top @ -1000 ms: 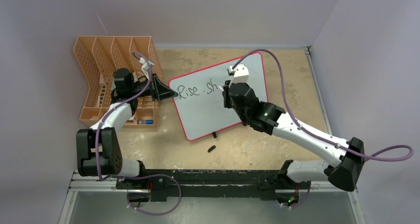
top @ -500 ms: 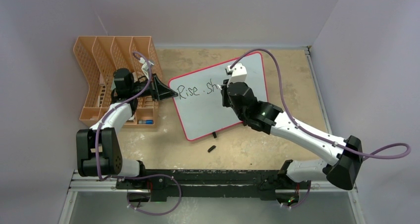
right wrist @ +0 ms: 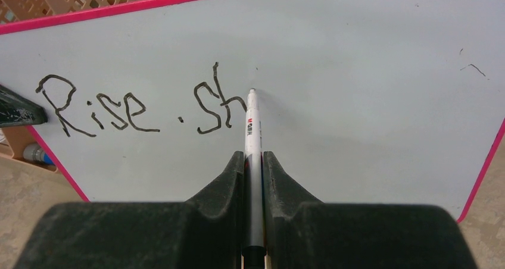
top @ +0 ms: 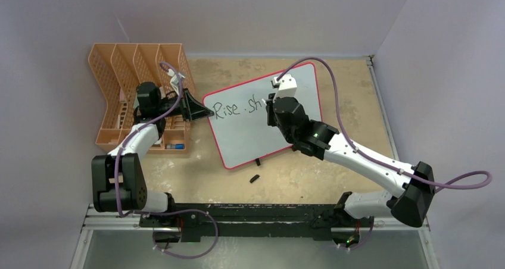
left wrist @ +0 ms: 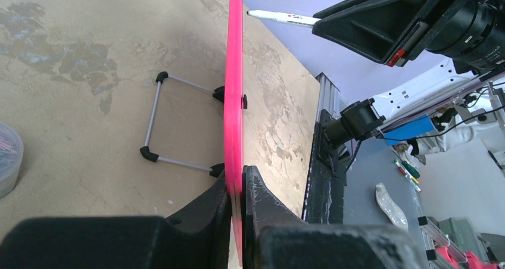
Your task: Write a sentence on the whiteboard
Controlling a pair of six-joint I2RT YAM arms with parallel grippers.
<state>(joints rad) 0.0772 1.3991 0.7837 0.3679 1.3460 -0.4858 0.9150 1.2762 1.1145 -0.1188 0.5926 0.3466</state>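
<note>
The right gripper (right wrist: 253,159), fingers closed on a slim white marker (right wrist: 252,126), has edged just right of the black lettering (right wrist: 137,105) "Rise . sh" on the standing red-rimmed white whiteboard (right wrist: 369,72), whose edge the left gripper (left wrist: 237,183) pinches tight, so "i" probably comes next.

Right of lettering (right wrist: 136,109): bare whiteboard (right wrist: 369,72) out to the pink rim; I see nothing ahead of my marker (right wrist: 252,126) tip.
Board's left edge: blocked, my left gripper (left wrist: 237,180) clamps the rim.
Far left: orange rack (top: 119,78) walls that side.
Front of board: small black piece (top: 254,178) loose on the tabletop (top: 286,180).
</note>
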